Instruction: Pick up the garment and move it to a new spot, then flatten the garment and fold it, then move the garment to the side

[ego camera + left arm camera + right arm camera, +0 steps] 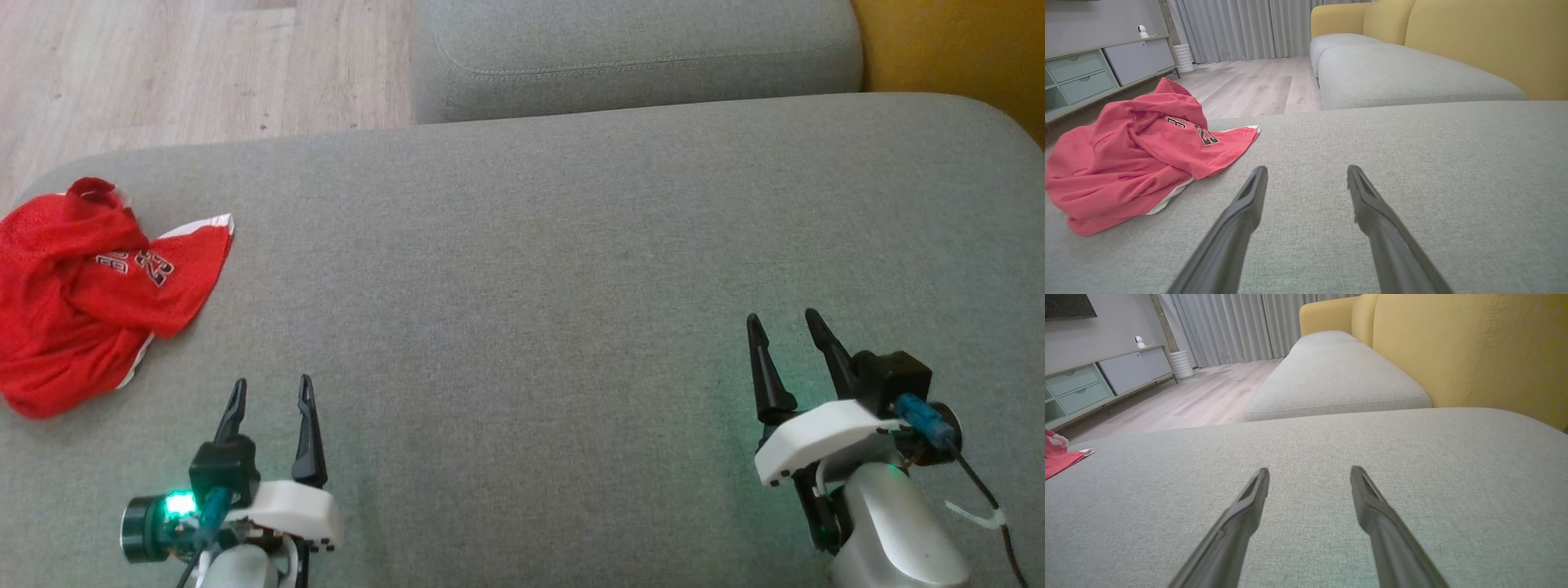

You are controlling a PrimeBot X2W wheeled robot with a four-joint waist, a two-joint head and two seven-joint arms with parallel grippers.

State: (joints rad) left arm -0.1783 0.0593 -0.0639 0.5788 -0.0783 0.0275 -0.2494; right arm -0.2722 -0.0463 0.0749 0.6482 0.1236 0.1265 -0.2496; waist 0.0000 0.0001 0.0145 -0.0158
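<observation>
So far: no step begun, as I read it; the crumpled red mesh jersey (82, 302) with white trim and a black-and-white number lies untouched.
Garment, place: left end of the wide grey fabric sofa cushion (531, 269), close to its left edge. It is bunched in a heap, with one white-edged corner spread to the right.
Left gripper (272, 380): two dark fingers apart, holding nothing, over bare cushion near and just right of the heap, not touching it.
Right gripper (780, 316): fingers likewise spread and empty, at the right side of the cushion, well apart from the garment.
Surroundings: second grey seat cushion (637, 57) on the far side; yellow sofa back (947, 49) far right; pale wood floor (163, 65) far left.
Handling: probably light and limp. Thin mesh should sag and drape and may slip out of a shallow pinch. Nothing fragile. The folds hide which layer is which.
Where to take hold: the raised ridge of cloth on the heap's right side, or the white-trimmed corner. Pinch deep enough to catch more than one layer.
Next move calls for: the left arm reaching left and farther in; the right is too distant to help yet.
Risk: the heap sits by the cushion's left edge, so a careless drag could send it to the floor.
</observation>
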